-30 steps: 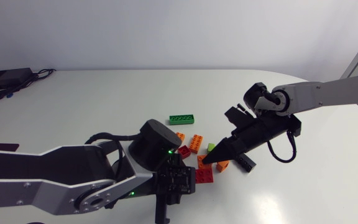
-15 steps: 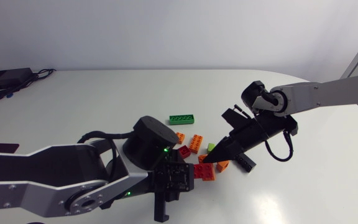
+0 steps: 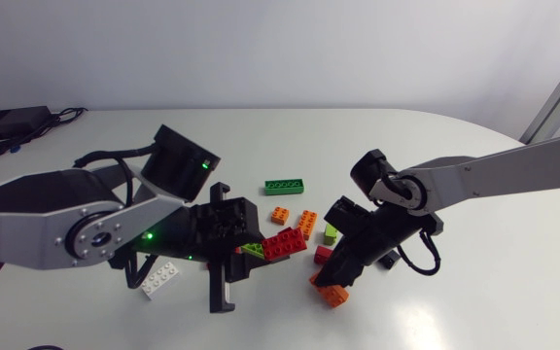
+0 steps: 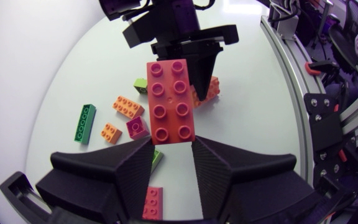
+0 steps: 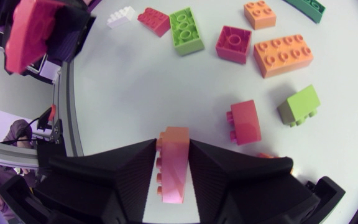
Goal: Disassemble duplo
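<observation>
My left gripper point(image 3: 251, 243) is shut on a red two-by-four brick point(image 3: 286, 243) and holds it above the table; in the left wrist view the red brick point(image 4: 169, 102) stands out from between the fingers point(image 4: 129, 168). My right gripper point(image 3: 336, 282) is shut on an orange brick point(image 3: 333, 295) low over the table, just right of the red one. That orange brick point(image 5: 173, 163) sits between the right gripper's fingers point(image 5: 123, 171). The two held bricks are apart.
Loose bricks lie around the grippers: a long green one point(image 3: 285, 186), a small orange one point(image 3: 280, 215), an orange two-by-four point(image 3: 306, 223), a light green one point(image 3: 330, 231), a small red one point(image 3: 323, 254), a lime one point(image 3: 256, 250) and a white one point(image 3: 160, 279).
My left arm swung back to the left and lifted the red brick away from the orange one. My right gripper moved down with the orange brick.
</observation>
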